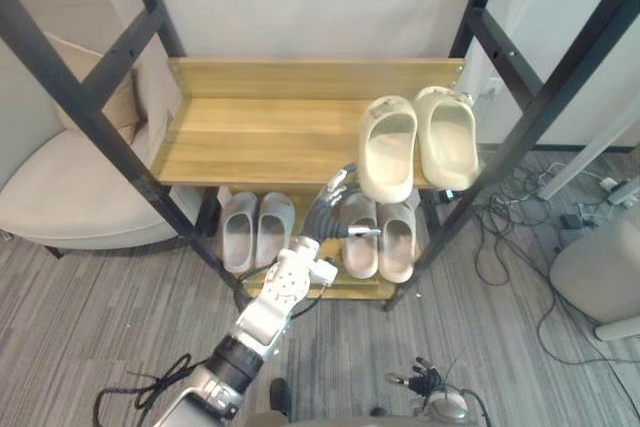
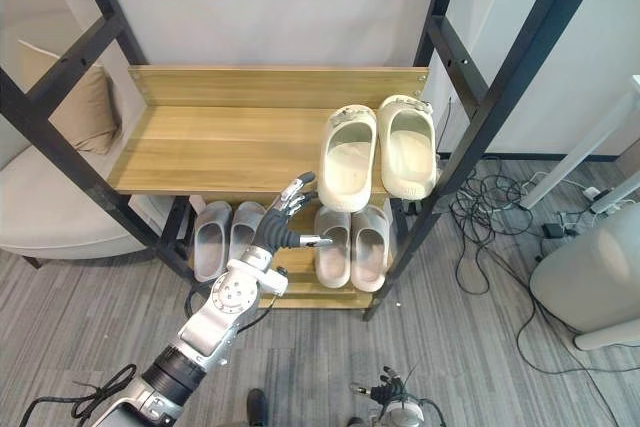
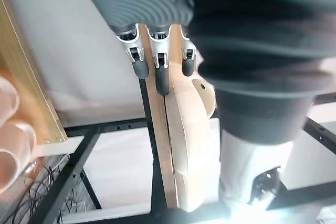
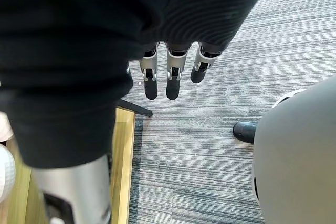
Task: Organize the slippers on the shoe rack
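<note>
my left robot hand point(image 1: 330, 212) open at frame centre, just below cream slipper point(image 1: 388, 147) overhanging the top shelf point(image 1: 250, 132); right robot hand point(image 4: 167, 72) open above floor point(image 4: 210, 145).

The shoe rack point(image 1: 250, 137), wooden boards in a black metal frame, stands on the grey carpeted floor point(image 1: 100, 317). A pair of cream slippers point(image 1: 447, 137) lies at the upper shelf's right end, the left one overhanging the front edge. On the lower shelf point(image 2: 300, 285) lie grey slippers point(image 1: 238, 232) at the left and pink slippers point(image 1: 397, 240) at the right.
</note>
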